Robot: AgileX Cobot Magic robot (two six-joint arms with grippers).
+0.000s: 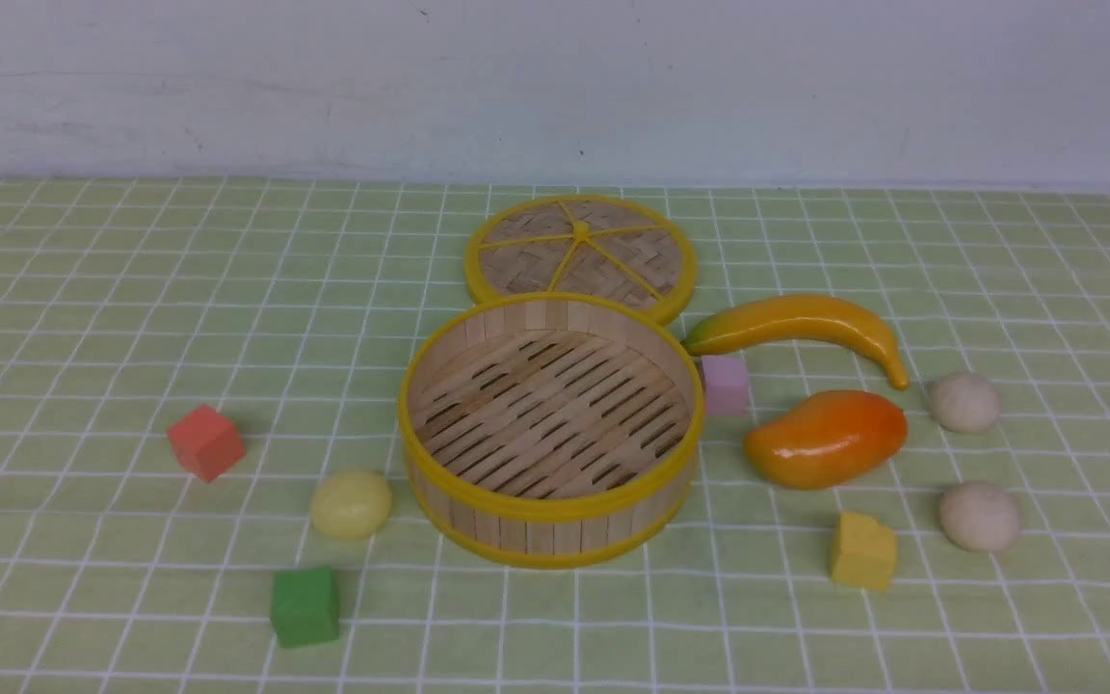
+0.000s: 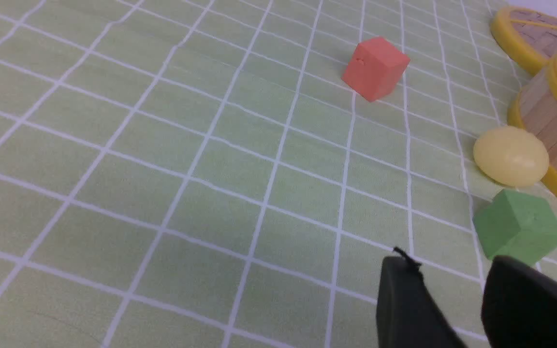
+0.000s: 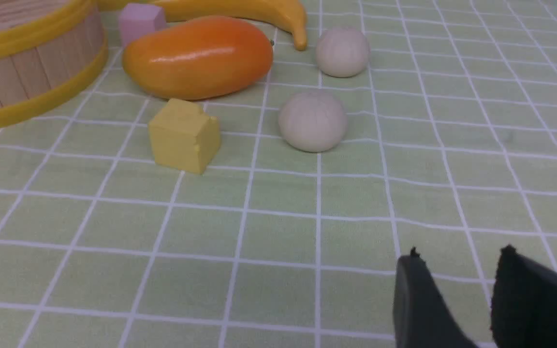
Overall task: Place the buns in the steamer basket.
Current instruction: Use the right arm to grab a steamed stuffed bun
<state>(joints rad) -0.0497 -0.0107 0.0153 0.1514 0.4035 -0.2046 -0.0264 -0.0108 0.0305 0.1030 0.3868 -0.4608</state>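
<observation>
Left tool (image 2: 450,263): 2 black fingers (image 2: 404,304) spread, nothing between them, low over the bare surface (image 2: 162,203). Green cube (image 2: 518,227) just ahead of it. Yellow bun (image 2: 510,155) directly beyond the cube and just beside the wall of the steamer basket (image 2: 549,121); contact cannot be resolved. Red cube (image 2: 375,67) well apart, further out.

Right tool (image 3: 458,253): spread, empty. Near beige bun (image 3: 312,121) ahead, yellow cube (image 3: 184,135) beside it. Far beige bun (image 3: 342,51) and mango (image 3: 196,55) beyond.

All 3 buns are on the surface, 0 in the basket; the basket is upright, mouth up.

Risks, judged:
- A straight left approach meets the green cube first and could shove it into the bun.
- A finger may strike the basket wall.
- Smooth round buns may roll or squirt out of a pinch.

Axes: the yellow bun is slightly oval, with its long axis flat and crosswise to the left tool's line. The beige buns are near-round domes with no clear axis.
</observation>
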